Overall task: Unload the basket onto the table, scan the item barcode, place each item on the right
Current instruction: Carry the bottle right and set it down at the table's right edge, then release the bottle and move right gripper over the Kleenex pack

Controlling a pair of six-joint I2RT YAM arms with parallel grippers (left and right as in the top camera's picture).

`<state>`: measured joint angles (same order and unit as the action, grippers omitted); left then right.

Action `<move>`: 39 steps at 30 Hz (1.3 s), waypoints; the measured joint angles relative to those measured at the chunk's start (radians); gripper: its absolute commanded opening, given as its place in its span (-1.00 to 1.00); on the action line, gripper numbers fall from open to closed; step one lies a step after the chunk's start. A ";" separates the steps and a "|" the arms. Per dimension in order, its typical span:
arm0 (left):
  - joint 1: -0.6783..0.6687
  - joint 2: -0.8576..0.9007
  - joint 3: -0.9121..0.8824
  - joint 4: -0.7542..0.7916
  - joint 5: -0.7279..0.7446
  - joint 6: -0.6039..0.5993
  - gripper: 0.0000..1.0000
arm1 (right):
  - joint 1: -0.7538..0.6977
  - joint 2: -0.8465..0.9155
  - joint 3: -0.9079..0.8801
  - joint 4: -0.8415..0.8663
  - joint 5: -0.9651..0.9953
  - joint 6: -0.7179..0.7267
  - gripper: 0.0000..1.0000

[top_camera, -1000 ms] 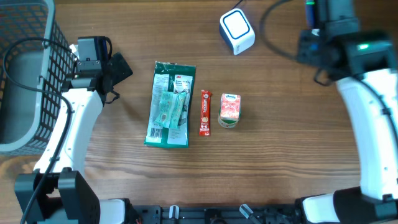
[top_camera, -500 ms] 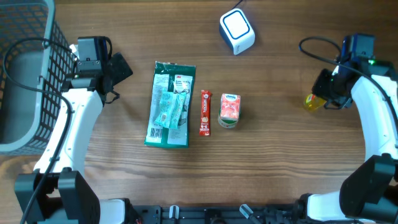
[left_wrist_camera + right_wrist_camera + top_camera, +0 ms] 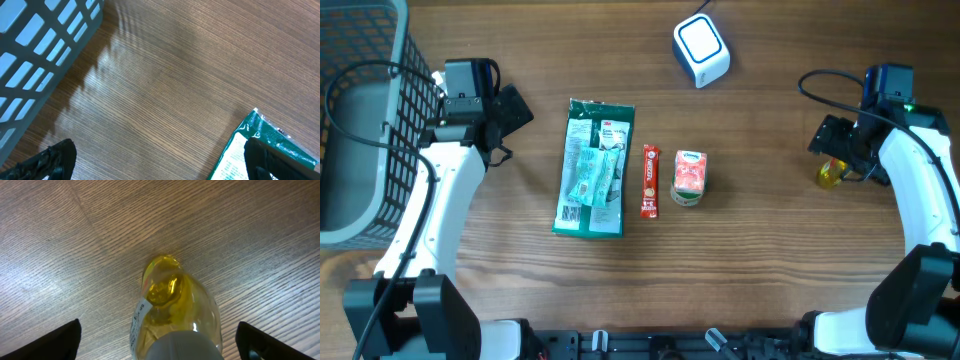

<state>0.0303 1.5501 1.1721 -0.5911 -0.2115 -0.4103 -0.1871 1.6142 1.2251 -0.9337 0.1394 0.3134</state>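
Note:
A small yellow bottle [image 3: 172, 305] with a grey cap [image 3: 187, 347] and a white label rests on the wood at the right of the table [image 3: 830, 175]. My right gripper [image 3: 159, 342] is over its cap end, open, with both fingers well clear of its sides; in the overhead view the right gripper [image 3: 838, 145] partly covers it. The white and blue scanner [image 3: 701, 50] sits at the back centre. My left gripper [image 3: 510, 112] hangs open over bare wood at the left, holding nothing, and a green packet's corner [image 3: 250, 145] lies by its right finger.
A green packet [image 3: 592, 167], a red stick sachet [image 3: 650, 180] and a small pink and green carton [image 3: 689, 177] lie in a row mid-table. A grey plastic basket [image 3: 360, 120] stands at the left edge. The scanner's cable runs off the back.
My right arm came down from the back right with the yellow bottle and moved slightly toward the front. Its jaws then opened, letting go of the bottle. The left arm has not moved.

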 measured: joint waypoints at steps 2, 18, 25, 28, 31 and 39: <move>0.000 0.000 0.000 0.000 0.000 0.000 1.00 | 0.000 0.000 0.000 0.005 0.000 0.000 0.99; 0.000 0.000 0.000 0.000 0.000 0.000 1.00 | 0.077 -0.075 0.389 -0.311 -0.382 -0.103 0.67; 0.000 0.000 0.000 0.000 0.000 0.000 1.00 | 0.413 -0.072 0.280 -0.235 -0.435 -0.014 0.11; 0.000 0.000 0.000 0.000 0.000 0.000 1.00 | 0.459 -0.072 0.192 -0.166 -0.434 0.015 -0.11; 0.000 0.000 0.000 0.000 0.000 0.000 1.00 | 0.499 -0.069 0.067 -0.071 -0.435 0.065 -0.20; 0.000 0.000 0.000 0.000 0.000 0.000 1.00 | 0.512 -0.069 -0.080 0.108 -0.477 0.116 -0.39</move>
<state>0.0303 1.5501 1.1721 -0.5907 -0.2115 -0.4103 0.3252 1.5455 1.1446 -0.8253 -0.3378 0.4297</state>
